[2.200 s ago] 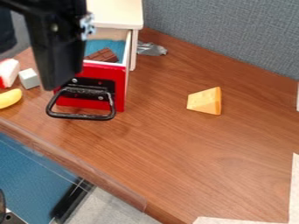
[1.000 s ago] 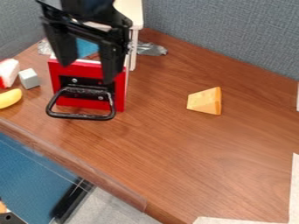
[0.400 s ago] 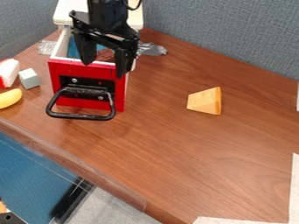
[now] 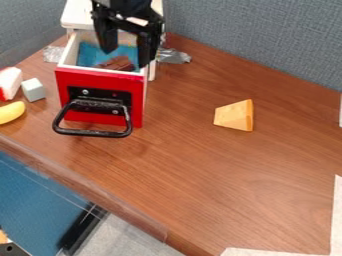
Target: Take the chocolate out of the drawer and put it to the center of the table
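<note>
We see the red-fronted drawer pulled open, brown chocolate inside it. The parted gripper hangs above the drawer, perhaps partly within it. Cheese sits to the drawer's right.

We see a smooth, satiny wood-grain bench, glossy red drawer front, crinkled metallic foil, rough cloth-like partition.

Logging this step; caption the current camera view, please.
Open end effector above the open red drawer, chocolate inside, cheese wedge on the table.
</note>
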